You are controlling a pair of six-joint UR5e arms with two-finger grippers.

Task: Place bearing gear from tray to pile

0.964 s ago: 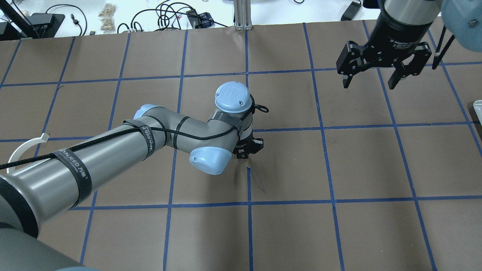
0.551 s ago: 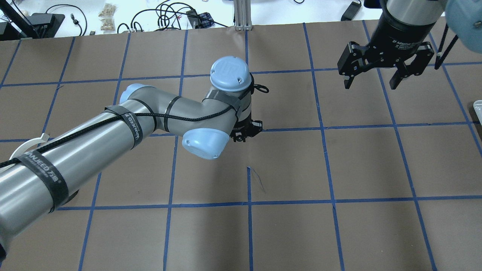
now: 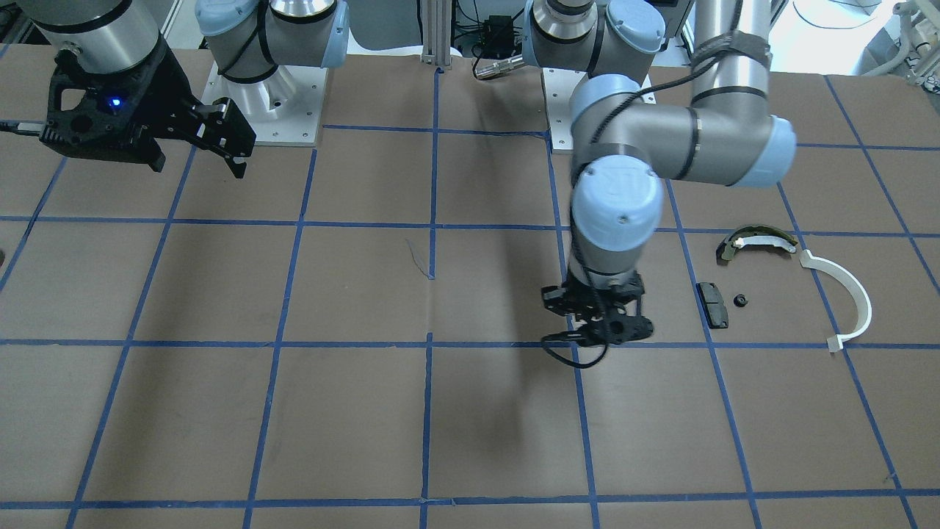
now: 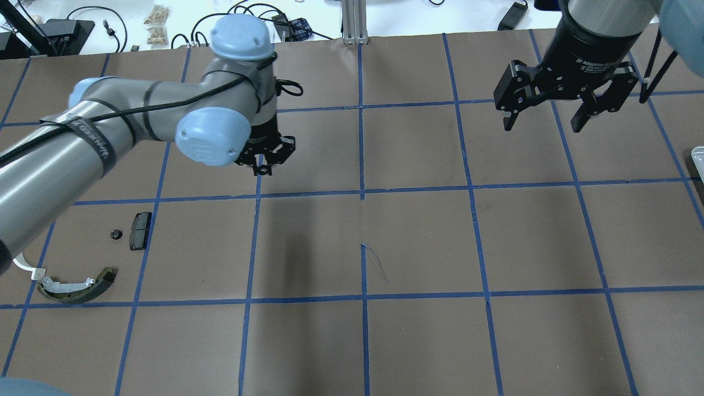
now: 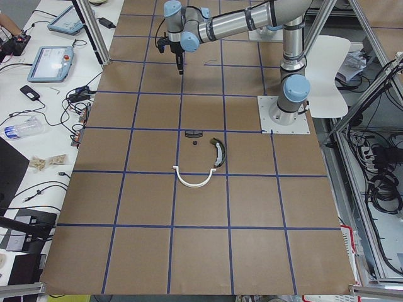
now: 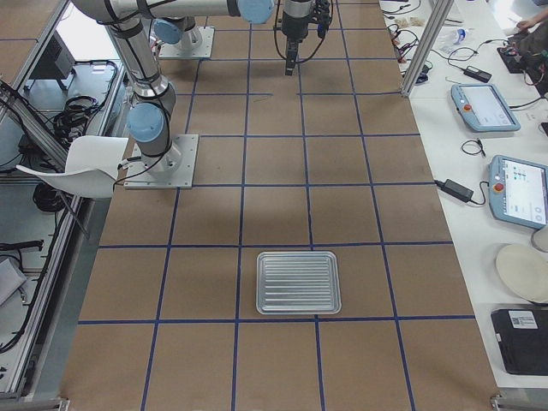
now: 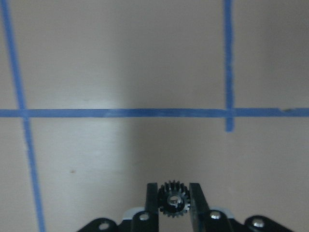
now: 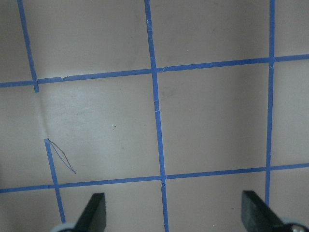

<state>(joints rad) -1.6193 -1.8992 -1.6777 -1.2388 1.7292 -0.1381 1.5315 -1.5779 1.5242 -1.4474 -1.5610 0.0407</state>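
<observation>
My left gripper (image 7: 174, 187) is shut on a small black toothed bearing gear (image 7: 174, 205), held between its fingertips above bare brown paper. In the overhead view the left gripper (image 4: 263, 164) hangs up and to the right of the pile. The pile holds a flat black pad (image 4: 139, 230), a small black part (image 4: 115, 235), an olive-and-white curved shoe (image 4: 77, 286) and a white half-ring strip (image 3: 844, 294). My right gripper (image 4: 544, 124) is open and empty at the far right. The ribbed metal tray (image 6: 298, 282) holds nothing.
The table is brown paper with a blue tape grid (image 4: 362, 192). Only the tray's rim (image 4: 697, 159) shows at the overhead view's right edge. Cables and tablets lie beyond the table's far edge (image 4: 220, 22).
My left arm has swung to the view's left and farther back with the gear, uncovering the pad, the small part and the shoe. The right gripper has barely moved.
</observation>
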